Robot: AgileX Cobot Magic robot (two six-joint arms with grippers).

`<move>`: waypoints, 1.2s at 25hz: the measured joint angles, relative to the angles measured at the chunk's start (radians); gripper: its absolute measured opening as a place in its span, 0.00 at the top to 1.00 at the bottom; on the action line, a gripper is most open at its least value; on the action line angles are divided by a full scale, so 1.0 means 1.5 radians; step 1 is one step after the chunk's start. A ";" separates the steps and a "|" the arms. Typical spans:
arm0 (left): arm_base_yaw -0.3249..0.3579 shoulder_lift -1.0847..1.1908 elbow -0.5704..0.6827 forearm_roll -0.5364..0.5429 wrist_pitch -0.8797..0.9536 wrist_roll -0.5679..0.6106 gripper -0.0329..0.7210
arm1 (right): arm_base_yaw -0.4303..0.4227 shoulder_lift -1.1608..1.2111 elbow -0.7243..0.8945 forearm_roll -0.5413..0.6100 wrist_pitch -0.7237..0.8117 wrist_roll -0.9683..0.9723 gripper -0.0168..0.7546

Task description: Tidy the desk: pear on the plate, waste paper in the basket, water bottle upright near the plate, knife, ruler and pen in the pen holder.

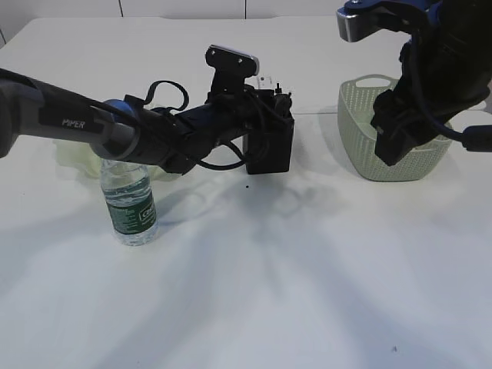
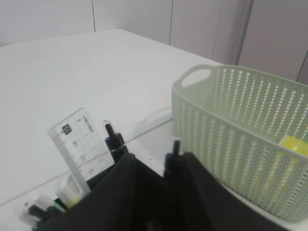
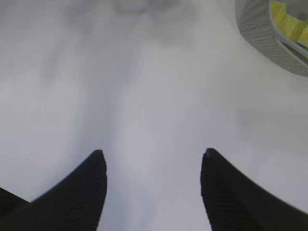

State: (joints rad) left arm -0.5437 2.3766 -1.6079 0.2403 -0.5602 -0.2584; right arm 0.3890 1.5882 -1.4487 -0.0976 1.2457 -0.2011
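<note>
- White desk (image 1: 307, 292), pale wall panels behind.
- Exterior view: left gripper (image 1: 280, 104) reaching across over the black pen holder (image 1: 269, 150); jaw state not readable here. Water bottle (image 1: 129, 204) upright at front left, just in front of the pale green plate (image 1: 73, 160), only the bottle's top hidden by the arm; pear not visible. Basket (image 1: 361, 138) at right rear, right arm raised in front of it.
- Left wrist view: looking down past two dark fingers (image 2: 120, 192) close together, thin black pen (image 2: 172, 156) apparently poking up between them — being released, contact itself hidden. Ruler (image 2: 77, 144) already standing in the holder, another black pen (image 2: 113, 137) beside it. Yellow waste paper (image 2: 296, 147) showing inside the basket.
- Right wrist view: right gripper (image 3: 154, 166) jaws wide apart, holding nothing, bare desk below; basket corner with yellow paper at top right.
- Risks, judged: pen released off-centre could catch the holder rim and fall to the desk; fingers pushing down could jam against the ruler or tip the holder; left forearm pulling back low could knock the bottle over.
</note>
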 joint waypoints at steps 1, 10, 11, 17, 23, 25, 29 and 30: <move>0.000 0.000 0.000 0.000 -0.003 0.000 0.65 | 0.000 0.000 0.000 0.000 0.000 0.000 0.38; 0.000 0.000 0.000 0.000 -0.057 0.000 0.61 | 0.000 0.000 0.000 -0.002 0.000 0.000 0.38; 0.000 -0.003 0.000 0.000 -0.066 0.000 0.58 | 0.000 0.000 0.000 -0.002 0.000 0.000 0.38; 0.000 -0.033 0.000 0.000 -0.071 0.000 0.60 | 0.000 0.000 0.000 -0.002 0.000 0.000 0.38; 0.000 -0.075 0.000 0.000 -0.031 0.000 0.60 | 0.000 0.000 0.000 -0.002 0.000 0.000 0.38; 0.000 -0.092 0.000 0.000 -0.004 0.000 0.60 | 0.000 0.000 0.000 -0.002 0.000 0.000 0.38; 0.000 -0.145 0.000 0.000 0.093 0.000 0.60 | 0.000 0.000 0.000 -0.003 0.000 0.000 0.38; 0.000 -0.162 0.000 0.000 0.123 0.000 0.60 | 0.000 0.000 0.000 -0.003 0.000 0.000 0.38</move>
State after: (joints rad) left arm -0.5437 2.1338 -1.6079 0.2403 -0.3754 -0.2584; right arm 0.3890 1.5882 -1.4487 -0.1022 1.2457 -0.2011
